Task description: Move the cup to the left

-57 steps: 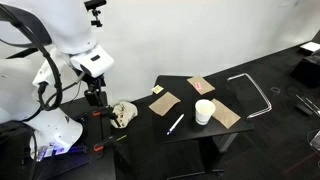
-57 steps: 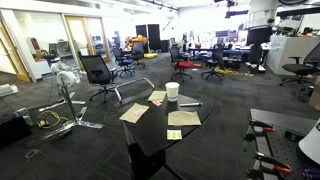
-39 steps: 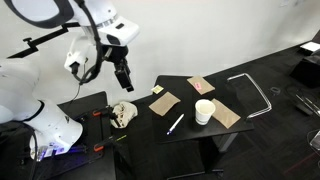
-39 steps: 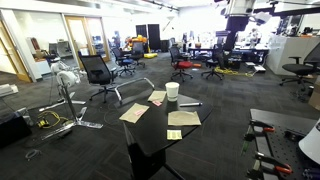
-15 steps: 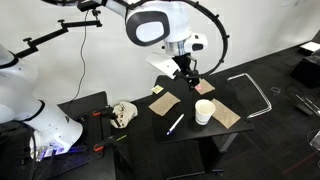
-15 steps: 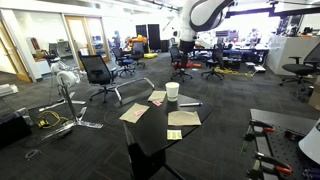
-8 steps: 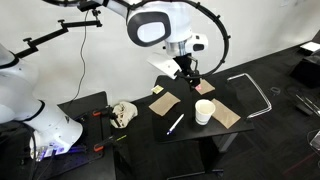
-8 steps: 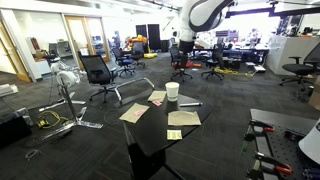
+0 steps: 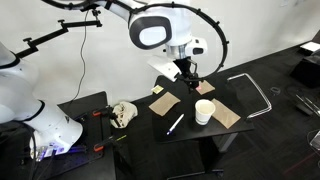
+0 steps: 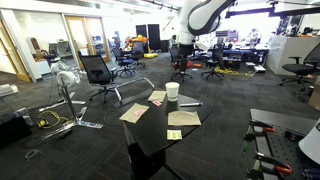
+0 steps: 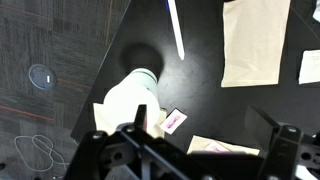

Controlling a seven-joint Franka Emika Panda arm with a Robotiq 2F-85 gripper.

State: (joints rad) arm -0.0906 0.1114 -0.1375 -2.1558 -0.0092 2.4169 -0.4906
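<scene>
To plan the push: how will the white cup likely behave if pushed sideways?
The white cup looks like paper, so probably light and easily crushed. It stands upright, taller than wide, so a high push may tip it.

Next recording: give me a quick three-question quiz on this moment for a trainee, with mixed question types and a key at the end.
1. True or false: the gripper is shut on the cup.
2. Which item lies on the black table near the cup? A) a pen B) a spoon C) scissors
3. Fill in: the cup stands ____ on the table (upright or tipped over).

Key:
1. False. The gripper hangs open above the table and does not touch the cup.
2. A
3. upright
</scene>
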